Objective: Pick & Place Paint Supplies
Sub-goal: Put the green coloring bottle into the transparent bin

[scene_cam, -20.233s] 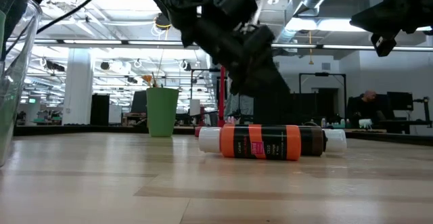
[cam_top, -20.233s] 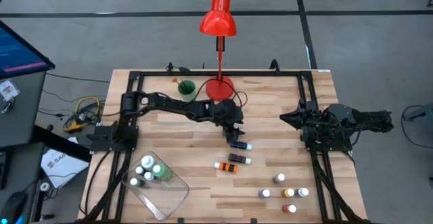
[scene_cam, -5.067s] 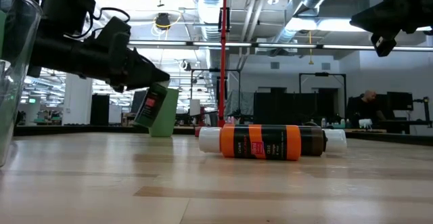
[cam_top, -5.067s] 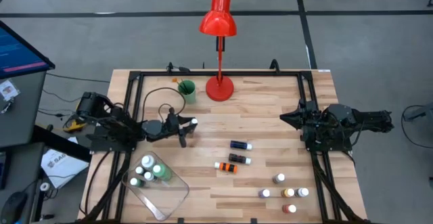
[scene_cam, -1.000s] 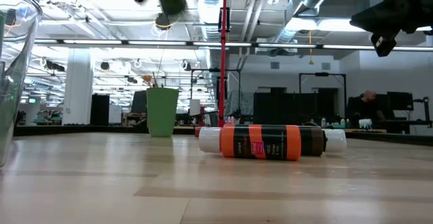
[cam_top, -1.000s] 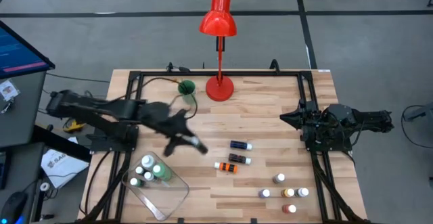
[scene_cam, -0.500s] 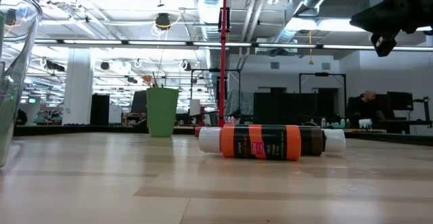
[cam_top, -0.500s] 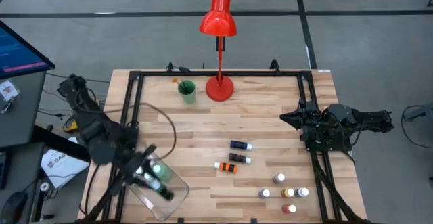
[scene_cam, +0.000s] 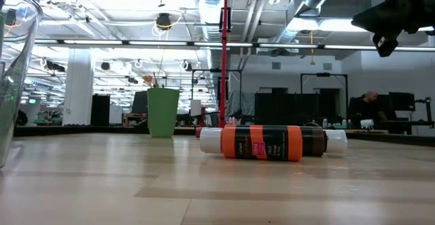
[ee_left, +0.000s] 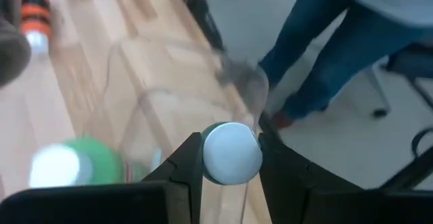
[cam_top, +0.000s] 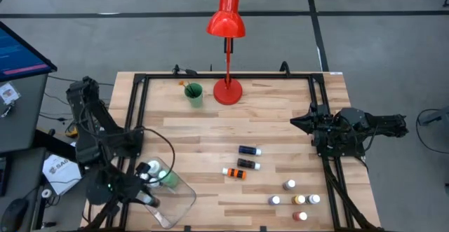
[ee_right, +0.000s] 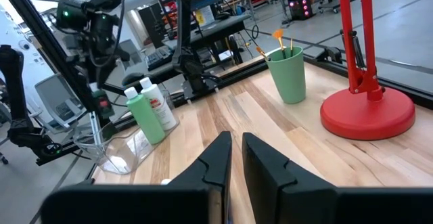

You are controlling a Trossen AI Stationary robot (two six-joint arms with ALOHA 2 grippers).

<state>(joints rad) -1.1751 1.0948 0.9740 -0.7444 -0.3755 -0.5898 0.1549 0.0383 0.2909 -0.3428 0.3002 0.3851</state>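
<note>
Paint bottle in the grip: a small white-capped bottle (ee_left: 231,152) sits clamped between the left gripper (ee_left: 230,166) fingers, over the clear plastic tray (cam_top: 172,202) at the lower left of the high view.
Left wrist view only: the held cap end-on, a blurred green white-capped bottle (ee_left: 78,164) in the tray, a person's jeans-clad legs (ee_left: 325,55) past the table edge.
Bottles still on the wood table (cam_top: 280,120): a dark blue one (cam_top: 248,150), a brown one (cam_top: 247,164) and an orange one (cam_top: 236,172) lie at centre; five small upright ones (cam_top: 295,198) stand lower right.
Low view only: the orange bottle (scene_cam: 262,143) lies centre frame with a pink label, its writing too small to read.
Right gripper (ee_right: 233,153): jaws narrow, holding nothing, parked at the right edge.
Far end: green plastic cup (cam_top: 193,92) with brushes, red desk lamp (cam_top: 226,22), upper centre.
Right wrist view only: two tall bottles, green and white (ee_right: 152,112), standing in the tray.
</note>
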